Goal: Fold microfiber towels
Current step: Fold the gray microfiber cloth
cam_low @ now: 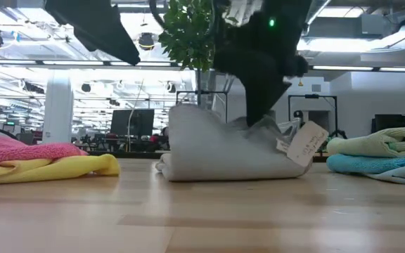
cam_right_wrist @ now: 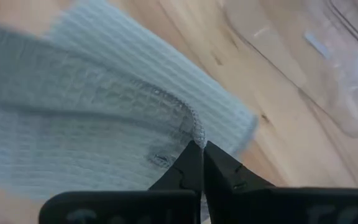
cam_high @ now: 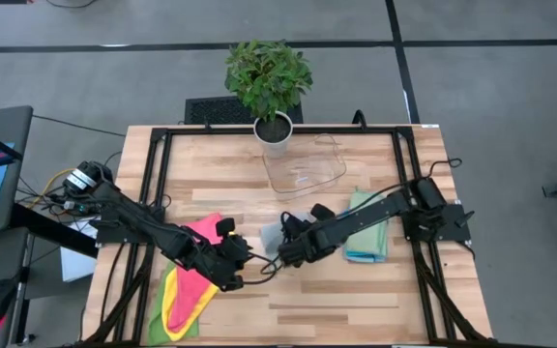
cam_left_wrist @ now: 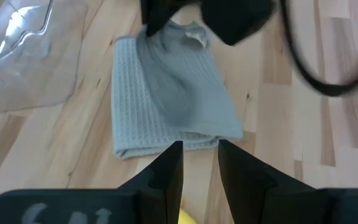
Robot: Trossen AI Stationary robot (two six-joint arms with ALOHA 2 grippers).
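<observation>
Grey towel (cam_right_wrist: 92,118) is pinched in the right gripper's (cam_right_wrist: 201,149) jaws; left gripper's (cam_left_wrist: 199,149) jaws stand slightly spread, empty.

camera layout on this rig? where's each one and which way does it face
High: above the table, straight down; both arms, left gripper, right gripper on the grey towel.
Low: table height, level across; grey towel under a dark arm, pink and yellow towels beside it.
Left wrist: past its slightly parted fingers at the grey towel.
Right wrist: its gripper pinching the towel's edge.
Shared: all four show the grey towel; both wrist views show the clear tray.
</observation>
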